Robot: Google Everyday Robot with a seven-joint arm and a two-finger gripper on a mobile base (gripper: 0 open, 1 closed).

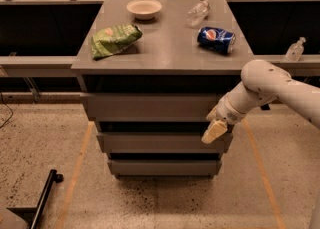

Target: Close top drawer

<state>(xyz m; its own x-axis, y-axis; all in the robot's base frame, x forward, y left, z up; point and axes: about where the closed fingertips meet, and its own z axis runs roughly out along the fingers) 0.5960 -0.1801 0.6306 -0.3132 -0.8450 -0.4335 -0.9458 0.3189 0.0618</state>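
The top drawer (150,107) is the tall matte-grey front under the cabinet top. It stands shut, its front in line with the two slimmer fronts below. My gripper (215,129) sits at the drawer's right end, at the lower right corner of its front panel. The white arm reaches in from the right.
On the cabinet top (165,48) lie a green chip bag (115,39), a white bowl (144,8), a clear plastic bottle (197,13) and a blue soda can (216,39). Another bottle (294,49) stands on the ledge at right. A black bar (42,198) lies on the floor at left.
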